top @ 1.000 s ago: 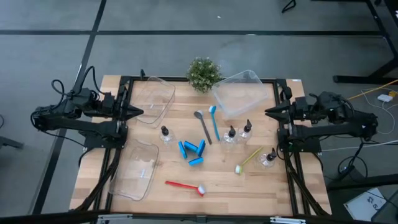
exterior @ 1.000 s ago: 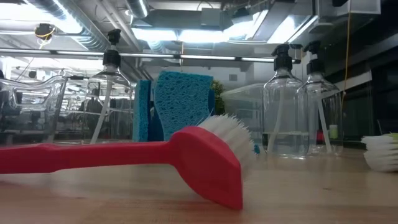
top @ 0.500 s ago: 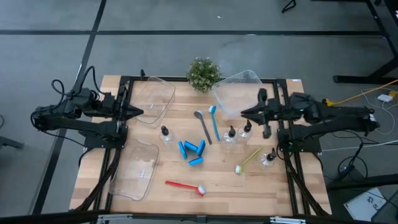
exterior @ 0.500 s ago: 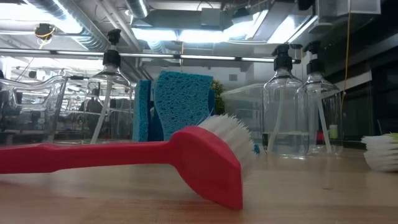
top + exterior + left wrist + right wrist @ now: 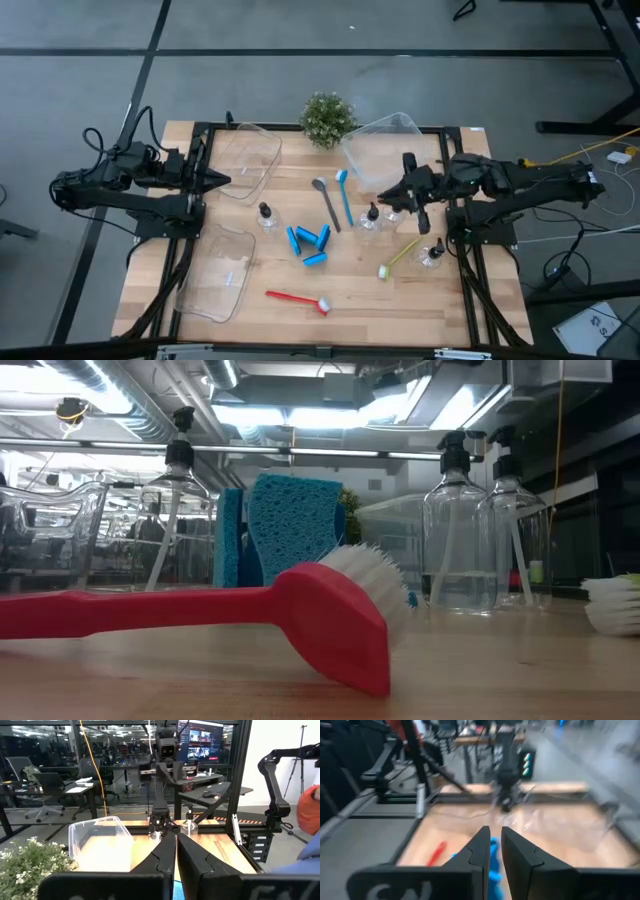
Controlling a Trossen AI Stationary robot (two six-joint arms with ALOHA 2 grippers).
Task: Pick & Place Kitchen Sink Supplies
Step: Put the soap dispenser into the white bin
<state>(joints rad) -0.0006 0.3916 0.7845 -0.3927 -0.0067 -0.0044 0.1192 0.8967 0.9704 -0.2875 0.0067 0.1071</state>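
Bottles (image 5: 384,213) w/ black caps are stood mid-table, just beside the right gripper (image 5: 384,193), whose fingers (image 5: 479,851) are seen nearly pressed together, nothing pinched. Left gripper (image 5: 222,181) is parked at the table (image 5: 360,295) edge, fingers (image 5: 165,851) pressed together too. Red brush (image 5: 298,298) lies near the front

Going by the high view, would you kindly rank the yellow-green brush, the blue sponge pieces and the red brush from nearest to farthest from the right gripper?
Measured from the right gripper:
1. Yellow-green brush, nearest, toward the table's front-right.
2. Blue sponge pieces, mid-table, toward the left arm's side.
3. Red brush, farthest, by the front edge.
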